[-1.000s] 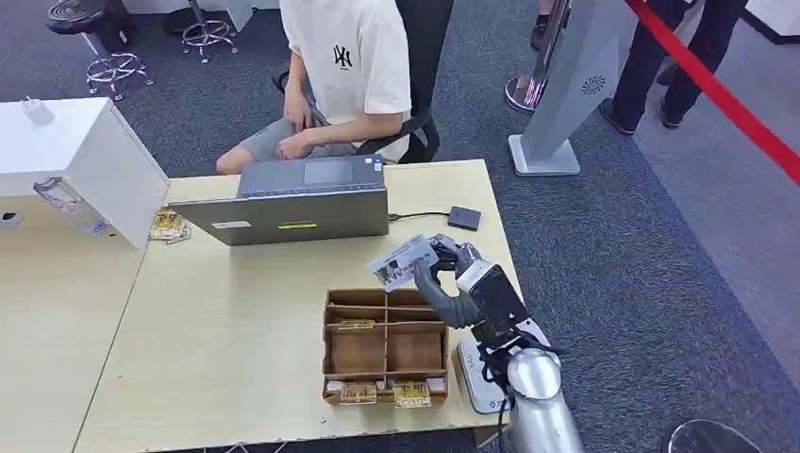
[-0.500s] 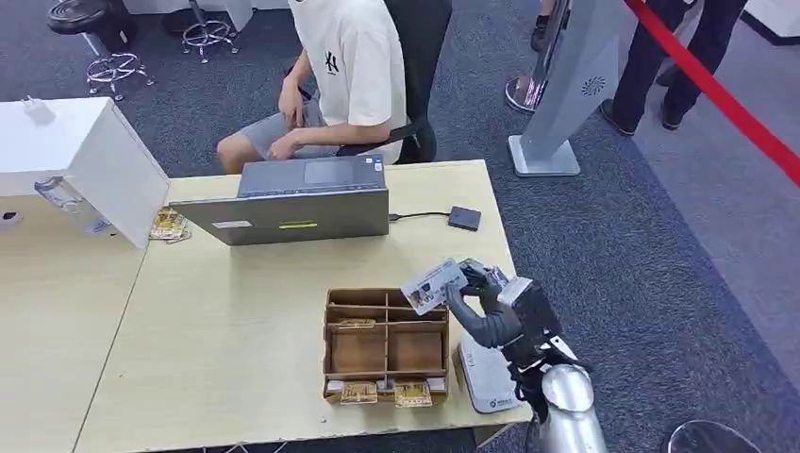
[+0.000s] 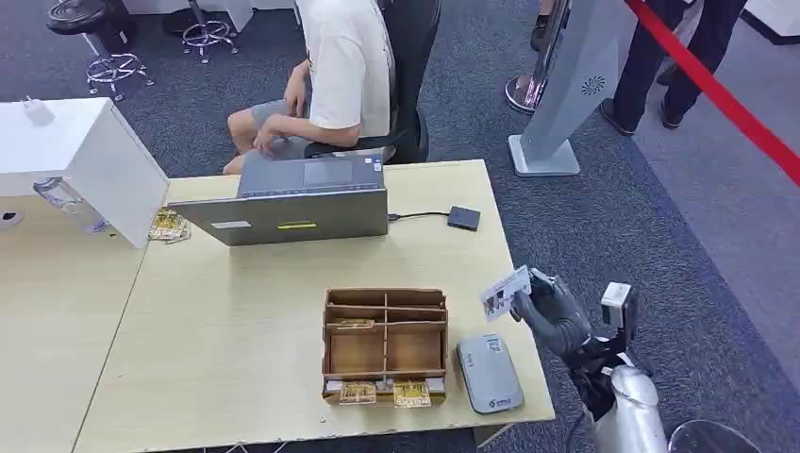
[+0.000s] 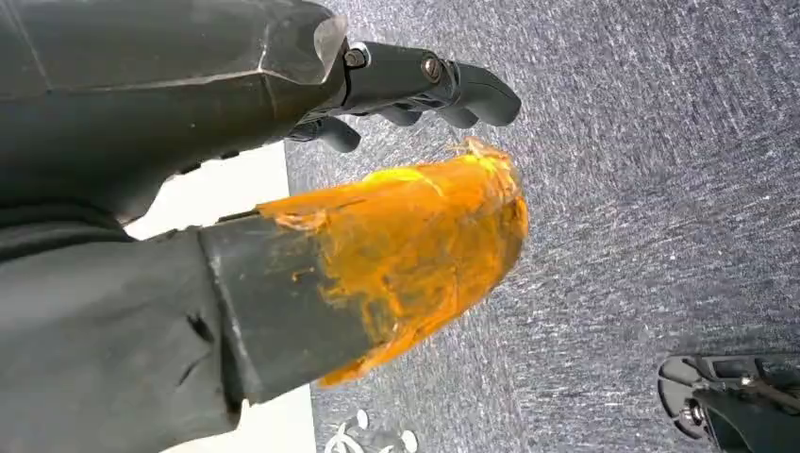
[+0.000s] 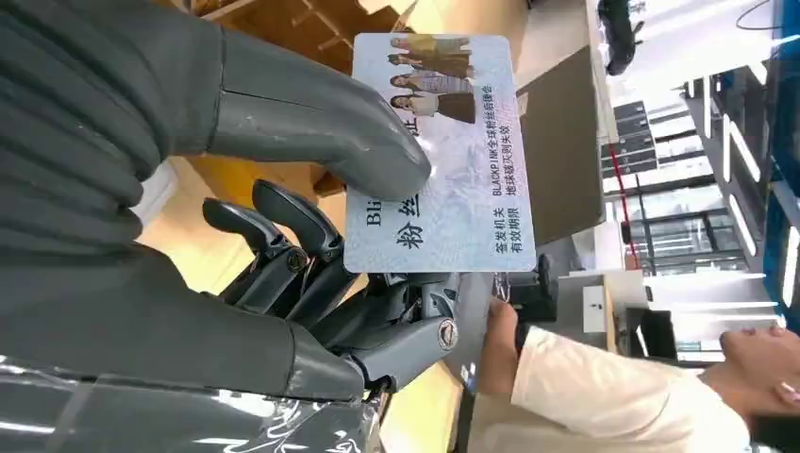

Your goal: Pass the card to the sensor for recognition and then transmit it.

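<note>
A pale blue card (image 3: 505, 293) printed with a row of people and dark text is pinched in my right hand (image 3: 552, 316), at the table's right edge and above table height. In the right wrist view the thick grey thumb (image 5: 321, 123) presses on the card (image 5: 443, 160) while the darker fingers (image 5: 302, 255) back it from behind. The grey card reader (image 3: 490, 375) lies flat on the table near the front right corner, left of and below the card. My left hand (image 4: 311, 255), its thumb wrapped in orange tape, hangs over grey carpet and holds nothing.
A wooden divided box (image 3: 385, 344) with small packets stands left of the reader. A grey laptop (image 3: 297, 203) and a cabled small dark device (image 3: 463, 218) sit at the table's far side. A person sits behind the laptop. A white box (image 3: 75, 156) stands far left.
My right hand has carried the card rightward from above the box's far corner to the table's right edge, uncovering the reader. The seated person has turned on the chair.
</note>
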You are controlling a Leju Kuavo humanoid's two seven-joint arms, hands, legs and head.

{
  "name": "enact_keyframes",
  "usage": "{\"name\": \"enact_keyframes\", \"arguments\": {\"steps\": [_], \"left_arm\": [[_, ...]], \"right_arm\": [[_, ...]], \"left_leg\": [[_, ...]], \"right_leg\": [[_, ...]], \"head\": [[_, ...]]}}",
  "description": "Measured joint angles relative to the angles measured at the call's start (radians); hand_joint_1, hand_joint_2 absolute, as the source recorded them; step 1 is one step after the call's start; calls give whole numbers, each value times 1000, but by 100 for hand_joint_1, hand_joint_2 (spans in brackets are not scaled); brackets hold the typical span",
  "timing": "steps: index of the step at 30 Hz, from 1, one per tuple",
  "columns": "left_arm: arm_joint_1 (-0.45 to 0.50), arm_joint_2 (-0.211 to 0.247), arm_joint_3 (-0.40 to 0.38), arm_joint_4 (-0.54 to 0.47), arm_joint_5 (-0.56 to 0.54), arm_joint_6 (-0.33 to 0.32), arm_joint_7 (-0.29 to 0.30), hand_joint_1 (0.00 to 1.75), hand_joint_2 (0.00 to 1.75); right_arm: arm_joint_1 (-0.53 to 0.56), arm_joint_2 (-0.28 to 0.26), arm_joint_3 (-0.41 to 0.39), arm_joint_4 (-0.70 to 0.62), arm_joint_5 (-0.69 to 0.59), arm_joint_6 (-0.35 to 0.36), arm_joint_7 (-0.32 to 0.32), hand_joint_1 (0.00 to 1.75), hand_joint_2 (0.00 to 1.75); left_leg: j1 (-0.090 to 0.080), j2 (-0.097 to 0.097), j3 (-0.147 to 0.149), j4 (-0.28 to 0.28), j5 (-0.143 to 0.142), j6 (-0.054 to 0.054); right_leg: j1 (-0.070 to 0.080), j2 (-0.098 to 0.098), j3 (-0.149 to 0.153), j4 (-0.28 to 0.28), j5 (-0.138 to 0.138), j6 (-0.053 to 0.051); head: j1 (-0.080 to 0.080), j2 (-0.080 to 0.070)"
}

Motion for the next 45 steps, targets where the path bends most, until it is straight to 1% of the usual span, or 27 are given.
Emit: {"name": "enact_keyframes", "arguments": {"steps": [2, 8, 14, 18, 21, 25, 34, 41, 43, 45], "left_arm": [[0, 0, 0, 0, 4, 0, 0, 0, 0], [0, 0, 0, 0, 14, 0, 0, 0, 0], [0, 0, -2, 0, 19, 0, 0, 0, 0], [0, 0, -2, 0, 29, 0, 0, 0, 0], [0, 0, -2, 0, 35, 0, 0, 0, 0], [0, 0, -2, 0, 52, 0, -1, 0, 0], [0, 0, -2, 0, 76, 0, -2, 0, 0], [0, 0, -2, 0, 84, 0, -2, 0, 0], [0, 0, -2, 0, 90, 1, -2, 0, 0], [0, 0, -2, 0, 104, 1, -3, 0, 0]], "right_arm": [[-2, -21, -2, 25, 21, 14, -15, 175, 175], [-2, -67, 2, 68, 119, 18, -69, 175, 175], [10, -103, 47, 84, 196, 14, -119, 175, 175], [18, -130, 72, 92, 216, 12, -141, 175, 175], [19, -161, 86, 104, 231, 13, -159, 175, 175], [18, -209, 102, 126, 258, 11, -174, 175, 175], [-10, -286, 130, 174, 289, 0, -189, 175, 175], [-25, -306, 147, 200, 298, -9, -189, 175, 175], [-35, -311, 158, 212, 313, -22, -190, 175, 175], [-54, -316, 177, 228, 338, -50, -189, 175, 175]], "left_leg": [[0, 0, 0, 0, 0, 0], [0, 0, 0, 0, 0, 0], [0, 0, 0, 0, 0, 0], [0, 0, 0, 0, 0, 0], [0, 0, 0, 0, 0, 0], [0, 0, 0, 0, 0, 0], [0, 0, 0, 0, 0, 0], [0, 0, 0, 0, 0, 0], [0, 0, 0, 0, 0, 0], [0, 0, 0, 0, 0, 0]], "right_leg": [[0, 0, 0, 0, 0, 0], [0, 0, 0, 0, 0, 0], [0, 0, 0, 0, 0, 0], [0, 0, 0, 0, 0, 0], [0, 0, 0, 0, 0, 0], [0, 0, 0, 0, 0, 0], [0, 0, 0, 0, 0, 0], [0, 0, 0, 0, 0, 0], [0, 0, 0, 0, 0, 0], [0, 0, 0, 0, 0, 0]], "head": [[0, 0], [0, 0], [0, 0], [0, 0], [0, 0], [0, 0], [0, 0], [0, 0], [0, 0], [0, 0]]}}
